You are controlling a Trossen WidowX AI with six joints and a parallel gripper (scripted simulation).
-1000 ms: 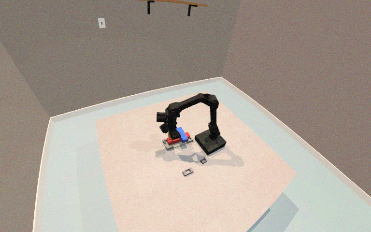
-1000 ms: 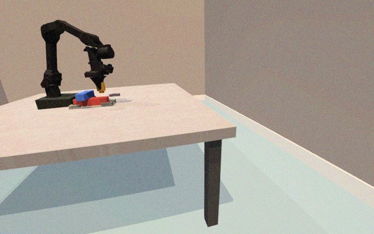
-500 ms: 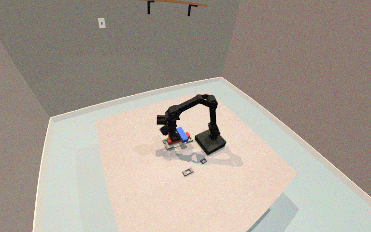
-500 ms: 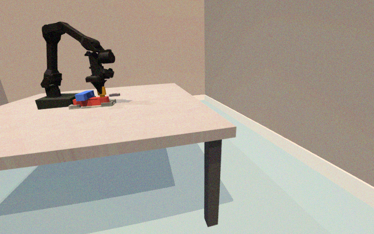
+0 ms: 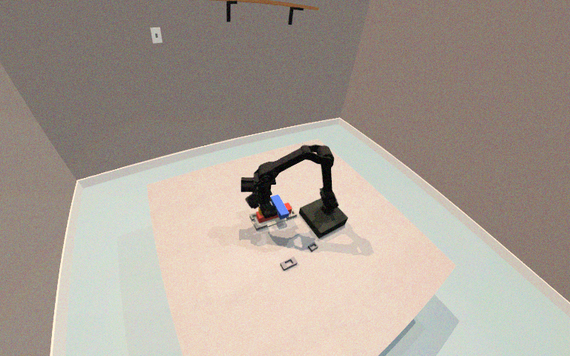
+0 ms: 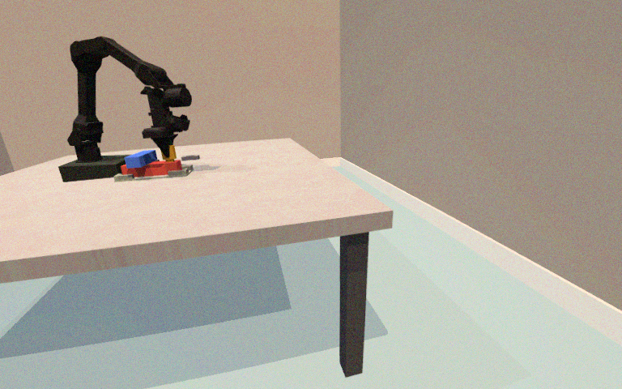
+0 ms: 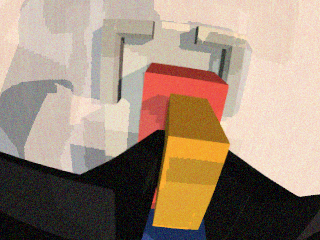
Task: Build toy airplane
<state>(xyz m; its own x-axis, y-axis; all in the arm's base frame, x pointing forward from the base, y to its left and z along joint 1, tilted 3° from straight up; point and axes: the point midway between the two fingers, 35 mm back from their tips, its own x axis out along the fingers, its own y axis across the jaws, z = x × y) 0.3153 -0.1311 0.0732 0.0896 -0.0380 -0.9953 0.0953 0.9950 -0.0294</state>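
The red fuselage (image 5: 287, 206) (image 6: 153, 168) (image 7: 180, 87) lies in the grey jig cradle (image 5: 262, 225) (image 6: 185, 172) (image 7: 134, 34). The blue wing (image 5: 279, 205) (image 6: 140, 158) sits across the top of the fuselage. My gripper (image 5: 261, 208) (image 6: 166, 146) (image 7: 182, 142) is shut on the yellow tail fin (image 6: 170, 153) (image 7: 190, 167). It holds the fin upright, right over the tail end of the fuselage. In the side view the fin's lower end is down at the fuselage top. I cannot see whether its tab is in the socket.
The arm's black base (image 5: 323, 218) (image 6: 87, 169) stands just beside the jig. Two small grey holders (image 5: 288, 263) (image 5: 312, 247) lie on the table in front of the jig; another view shows one (image 6: 189, 157) behind the gripper. The table edge (image 6: 274, 229) is far off.
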